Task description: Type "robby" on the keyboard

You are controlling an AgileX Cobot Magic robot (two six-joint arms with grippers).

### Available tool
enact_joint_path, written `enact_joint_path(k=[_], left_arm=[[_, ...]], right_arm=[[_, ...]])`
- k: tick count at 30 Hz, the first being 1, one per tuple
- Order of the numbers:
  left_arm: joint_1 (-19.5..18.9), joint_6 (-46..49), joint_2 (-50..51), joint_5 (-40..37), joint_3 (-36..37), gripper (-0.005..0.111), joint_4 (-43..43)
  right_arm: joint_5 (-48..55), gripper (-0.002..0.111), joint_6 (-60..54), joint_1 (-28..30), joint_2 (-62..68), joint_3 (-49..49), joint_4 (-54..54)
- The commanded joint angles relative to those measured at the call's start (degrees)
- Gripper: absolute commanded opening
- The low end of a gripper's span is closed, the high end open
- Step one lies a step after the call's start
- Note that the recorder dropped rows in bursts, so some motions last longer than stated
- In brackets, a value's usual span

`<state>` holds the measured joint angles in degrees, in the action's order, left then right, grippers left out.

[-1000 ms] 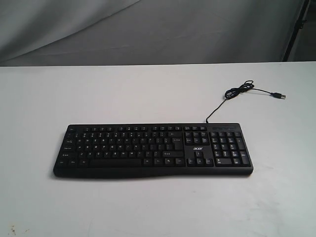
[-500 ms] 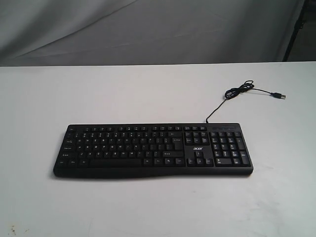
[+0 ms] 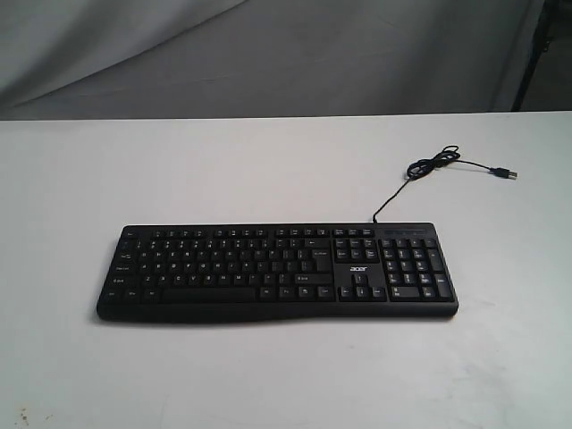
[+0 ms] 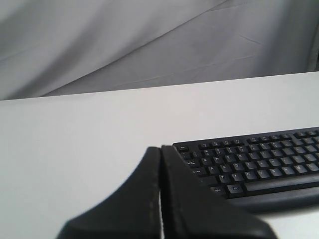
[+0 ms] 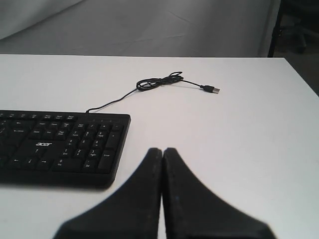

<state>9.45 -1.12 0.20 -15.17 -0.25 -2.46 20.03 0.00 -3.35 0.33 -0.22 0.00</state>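
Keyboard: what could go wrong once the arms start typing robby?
1. The left fingers and right fingers are shut into blunt wedges, and the keys of the keyboard are tightly packed, so one press may catch a neighbour.
2. The keyboard lies loose on the smooth table; an angled push could slide it.
3. Its USB plug lies unconnected, so keystrokes may not register.

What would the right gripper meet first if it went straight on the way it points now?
Probably bare table, just beside the keyboard. The right gripper, fingers shut, points past it toward the coiled cable farther on; depth is unclear.
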Motion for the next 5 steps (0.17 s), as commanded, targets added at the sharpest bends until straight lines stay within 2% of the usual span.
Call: enact_joint_path(k=[1, 5], left_arm=[[0.36, -0.16, -0.2, 0.31, 0.25, 0.0, -0.27], [0.36, -0.16, -0.2, 0.31, 0.25, 0.0, -0.27]], right_arm=[[-0.02, 0.0, 0.0, -0.07, -0.33, 0.22, -0.3], [-0.02, 0.0, 0.0, -0.07, -0.33, 0.22, -0.3]])
